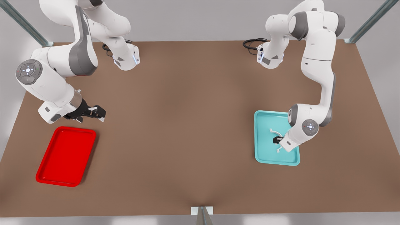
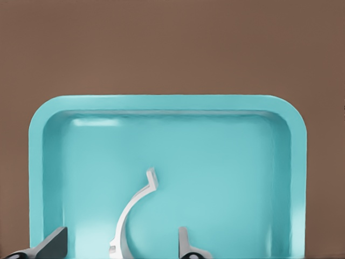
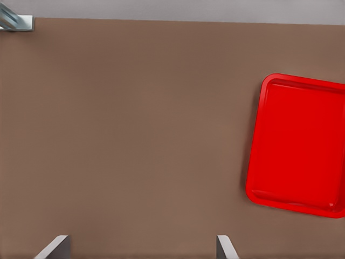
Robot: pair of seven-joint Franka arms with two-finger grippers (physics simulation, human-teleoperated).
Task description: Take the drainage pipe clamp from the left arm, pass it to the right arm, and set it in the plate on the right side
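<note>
The white half-ring pipe clamp (image 1: 274, 132) (image 2: 131, 208) lies in the teal tray (image 1: 265, 150) (image 2: 226, 162) on the front view's right. My left gripper (image 1: 277, 139) (image 2: 118, 246) is lowered over it, open, with one finger on each side of the clamp and a gap to both. On the front view's left my right gripper (image 1: 99, 113) (image 3: 140, 248) hovers open and empty above the table, just beyond the far end of the red plate (image 1: 65, 155) (image 3: 296, 143), which holds nothing.
The brown table (image 1: 187, 125) stretches wide between the two trays. Both arm bases stand at the far edge with black cables (image 1: 251, 43). Metal frame posts (image 1: 201, 215) mark the table's corners and front edge.
</note>
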